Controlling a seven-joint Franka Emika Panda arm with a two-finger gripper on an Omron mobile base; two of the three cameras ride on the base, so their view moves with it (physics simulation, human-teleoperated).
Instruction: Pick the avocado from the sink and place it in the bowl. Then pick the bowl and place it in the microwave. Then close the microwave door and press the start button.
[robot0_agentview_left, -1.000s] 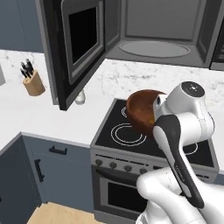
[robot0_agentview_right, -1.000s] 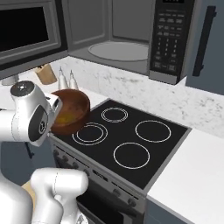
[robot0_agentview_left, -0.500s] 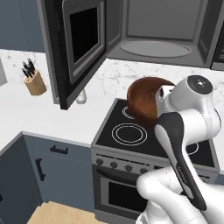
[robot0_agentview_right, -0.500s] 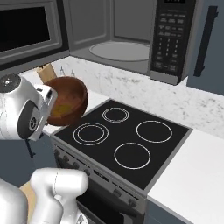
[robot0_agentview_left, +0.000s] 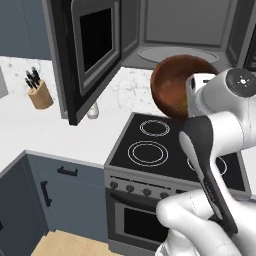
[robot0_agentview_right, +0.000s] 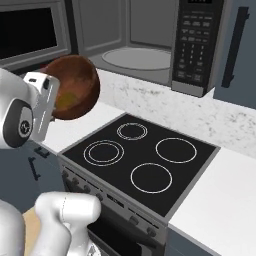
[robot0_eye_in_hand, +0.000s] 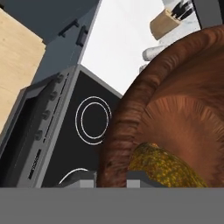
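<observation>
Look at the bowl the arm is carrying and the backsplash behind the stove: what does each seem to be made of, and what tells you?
The bowl looks like reddish-brown wood with a matte finish: fine grain streaks run across its inside. The backsplash looks like polished white stone, perhaps marble, going by its grey speckled veining. Both are rendered, so this is only how they look.

Arm raised, elbow bent; gripper (robot0_eye_in_hand: 110, 177) jaws clamped on bowl (robot0_agentview_left: 175, 86) rim.

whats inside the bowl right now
The avocado lies inside the bowl, low against its wall near the gripper clamped on the rim. The grey band covers the avocado's lower part.
</observation>
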